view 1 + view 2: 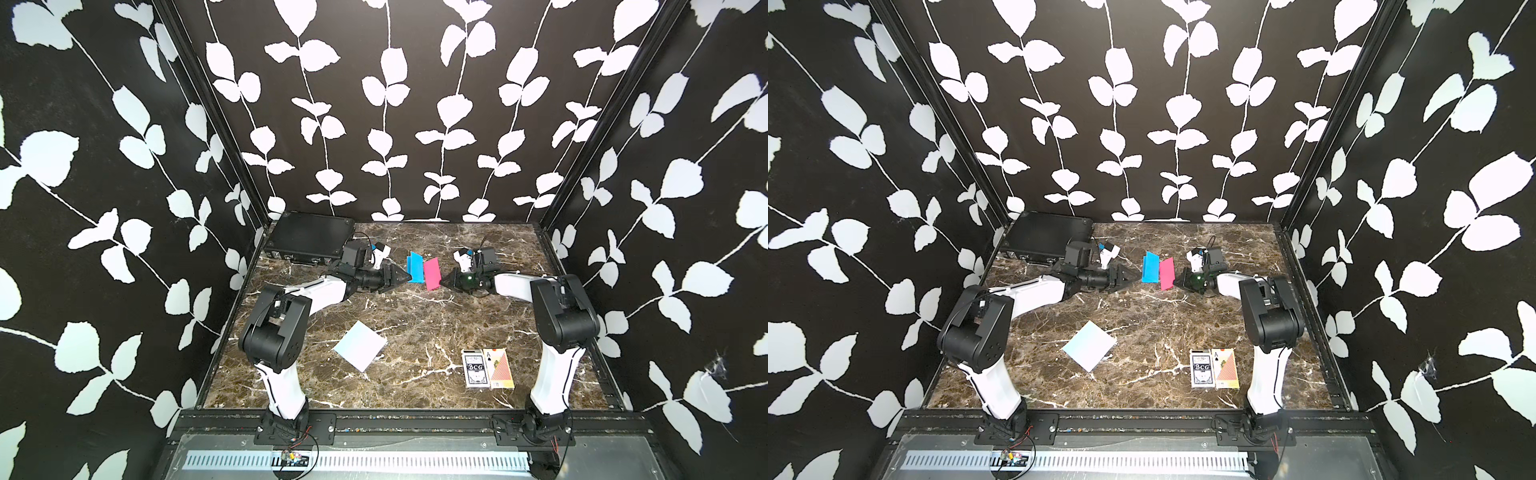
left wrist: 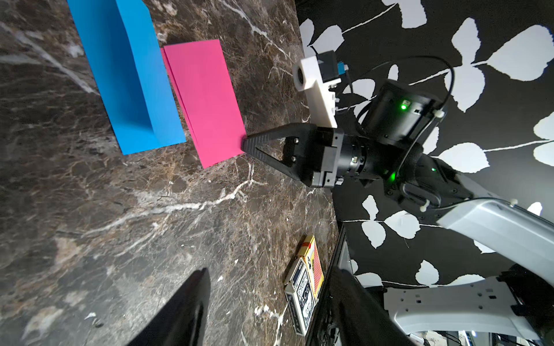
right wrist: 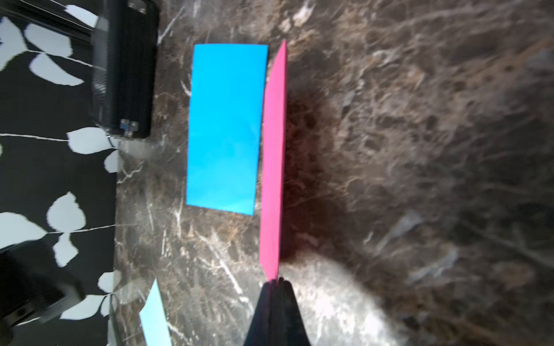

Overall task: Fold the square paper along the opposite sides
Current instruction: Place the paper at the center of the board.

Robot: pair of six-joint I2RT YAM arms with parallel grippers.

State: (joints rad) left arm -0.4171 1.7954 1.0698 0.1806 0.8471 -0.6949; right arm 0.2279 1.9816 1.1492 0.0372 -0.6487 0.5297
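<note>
Card boxes (image 1: 488,368) sit by the table's (image 1: 415,316) front edge, far from the folded pink paper (image 1: 431,273). Right gripper (image 2: 244,143) pinches its corner; left gripper (image 1: 407,277) is open.

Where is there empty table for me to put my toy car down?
Bare table lies between the pale blue paper and the card decks, and at the far right corner. It is crowded mid-back, where the left gripper and right gripper flank the blue paper and pink paper.
</note>
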